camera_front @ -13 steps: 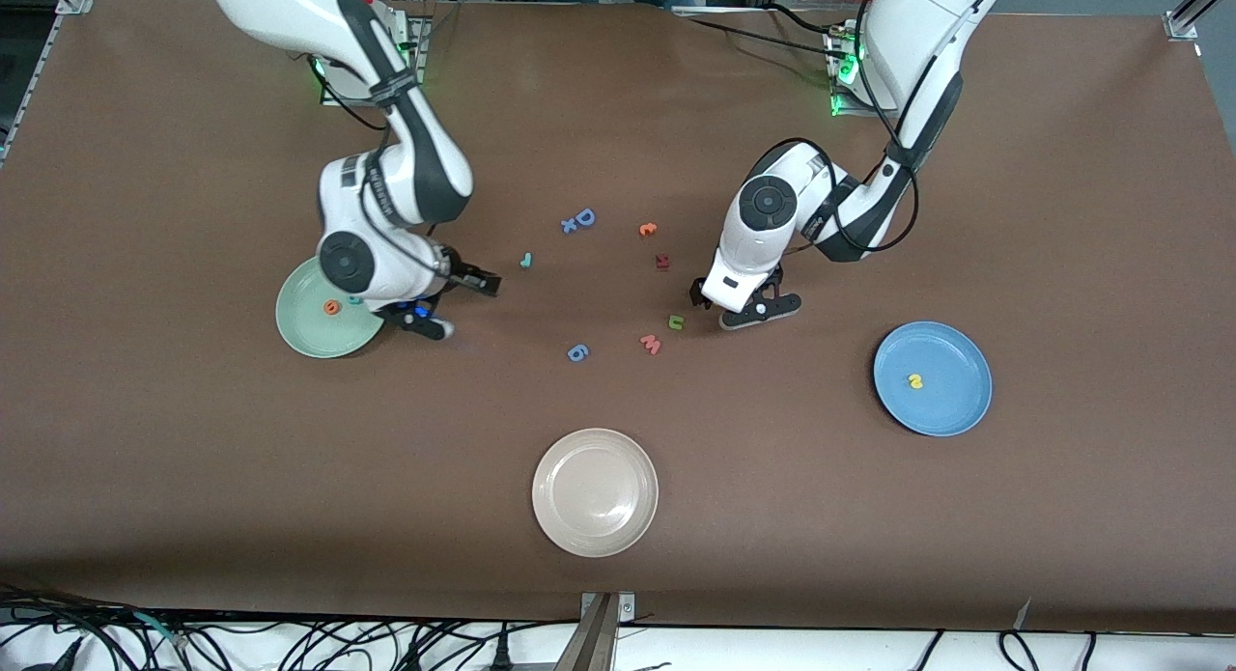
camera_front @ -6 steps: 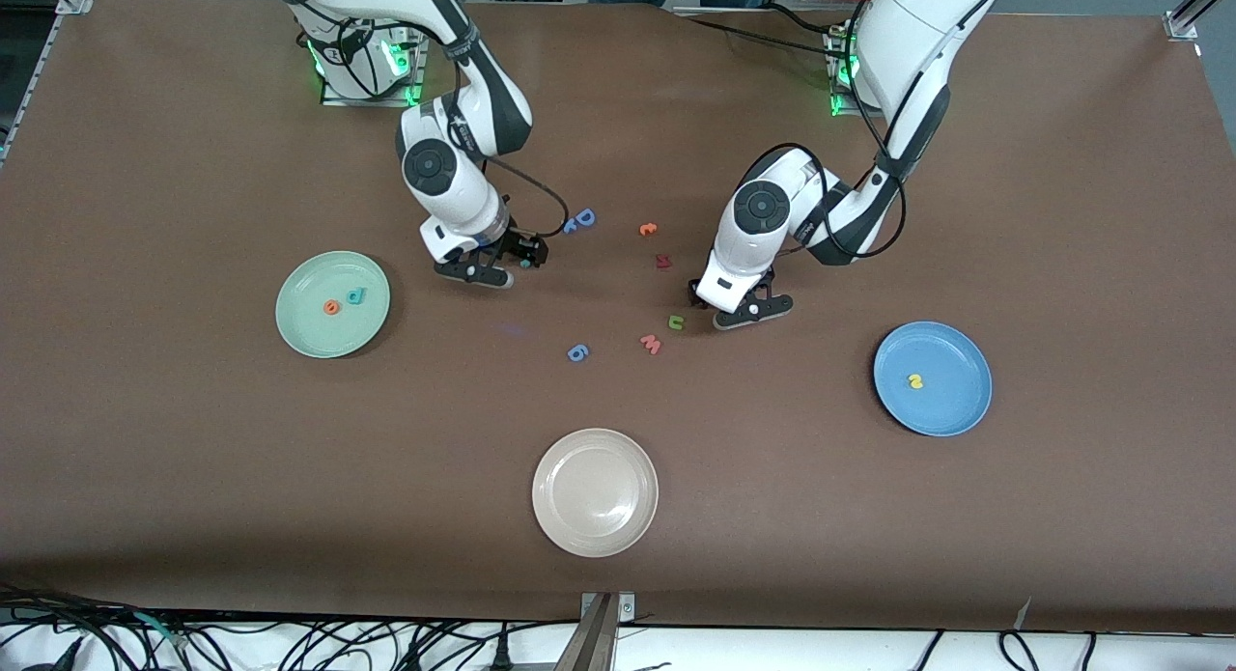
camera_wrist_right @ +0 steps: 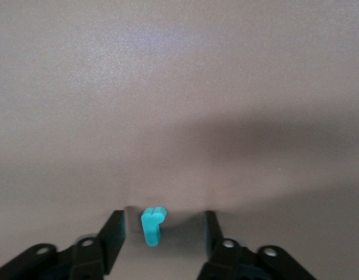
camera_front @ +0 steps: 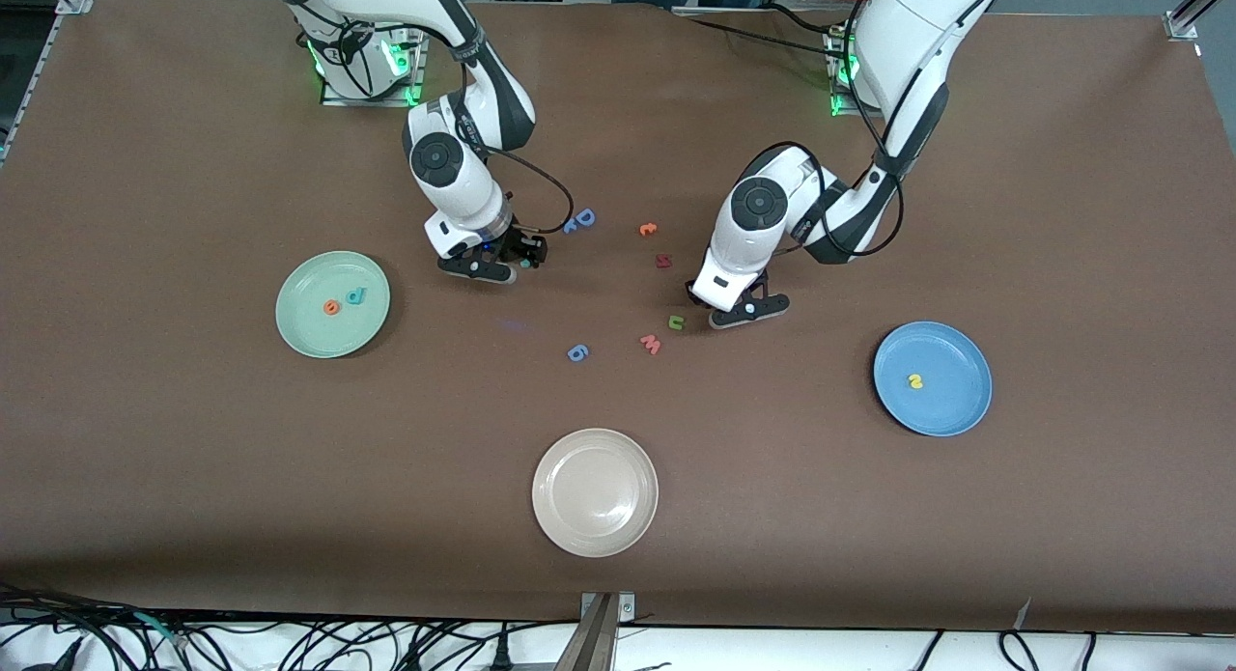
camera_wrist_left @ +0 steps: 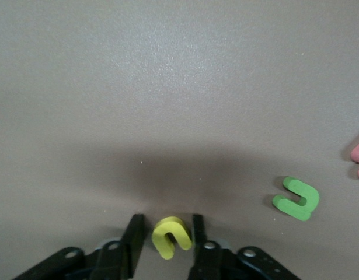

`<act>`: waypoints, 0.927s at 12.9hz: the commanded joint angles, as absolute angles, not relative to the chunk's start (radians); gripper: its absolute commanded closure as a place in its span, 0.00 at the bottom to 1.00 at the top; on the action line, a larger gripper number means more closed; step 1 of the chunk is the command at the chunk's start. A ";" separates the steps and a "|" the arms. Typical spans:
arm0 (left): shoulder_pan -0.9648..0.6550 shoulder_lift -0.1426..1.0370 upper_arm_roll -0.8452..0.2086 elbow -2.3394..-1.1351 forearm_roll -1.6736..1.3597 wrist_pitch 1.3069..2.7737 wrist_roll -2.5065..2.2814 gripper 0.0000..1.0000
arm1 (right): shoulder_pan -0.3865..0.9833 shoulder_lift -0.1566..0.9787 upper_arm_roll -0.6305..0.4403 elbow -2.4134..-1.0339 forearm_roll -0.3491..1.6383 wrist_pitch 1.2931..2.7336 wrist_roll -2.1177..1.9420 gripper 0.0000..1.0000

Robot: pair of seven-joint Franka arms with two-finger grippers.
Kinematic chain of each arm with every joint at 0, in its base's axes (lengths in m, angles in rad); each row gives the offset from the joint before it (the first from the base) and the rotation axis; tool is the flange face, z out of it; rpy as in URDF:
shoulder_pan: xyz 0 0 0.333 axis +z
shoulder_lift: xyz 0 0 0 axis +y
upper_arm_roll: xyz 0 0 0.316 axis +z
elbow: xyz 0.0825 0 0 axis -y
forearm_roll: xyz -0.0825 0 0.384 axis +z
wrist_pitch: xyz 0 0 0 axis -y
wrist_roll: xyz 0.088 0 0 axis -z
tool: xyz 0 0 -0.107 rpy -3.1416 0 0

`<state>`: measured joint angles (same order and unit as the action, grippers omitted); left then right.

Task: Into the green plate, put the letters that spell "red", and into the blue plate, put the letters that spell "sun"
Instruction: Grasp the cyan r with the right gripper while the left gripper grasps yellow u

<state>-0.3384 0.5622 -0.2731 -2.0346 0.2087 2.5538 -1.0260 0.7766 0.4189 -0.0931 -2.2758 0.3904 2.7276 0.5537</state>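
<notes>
Since a second ago the right gripper left the pale green plate and now straddles the tiny teal "r", jaws spread, while the left gripper is closing on the yellow "u"; either letter could squirt sideways off-centre.

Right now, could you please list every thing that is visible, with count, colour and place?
green plate: one, pale green, right arm's end of table.
orange e, teal d: one each, in the green plate.
blue plate: one, blue, left arm's end.
yellow s: one, in the blue plate.
beige plate: one, nearest the front camera.
blue D, blue 6, pink w, dark red R, orange letter, green n: one each, mid-table.
right gripper: jaws open astride teal r, on the table.
left gripper: down at yellow u, on the table.
</notes>
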 commanded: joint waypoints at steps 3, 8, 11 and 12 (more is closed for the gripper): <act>-0.339 0.566 -0.270 -2.039 0.242 2.546 -1.052 0.78 | 0.795 0.423 -0.095 -2.287 0.407 2.749 0.570 0.78; -0.299 0.555 -0.270 -1.953 0.239 2.401 -0.976 0.80 | 0.793 0.397 -0.106 -2.286 0.407 2.735 0.588 1.00; -0.238 0.557 -0.271 -1.847 0.221 2.214 -0.815 0.80 | 0.793 0.321 -0.191 -2.267 0.397 2.572 0.560 1.00; -0.217 0.555 -0.272 -1.817 0.197 2.165 -0.733 0.80 | 0.793 0.296 -0.230 -2.260 0.397 2.506 0.514 1.00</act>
<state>-0.2552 0.5608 -0.2645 -1.8727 0.2089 2.2560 -0.8508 0.7830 0.3718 -0.1660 -2.2585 0.3900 2.6160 0.5695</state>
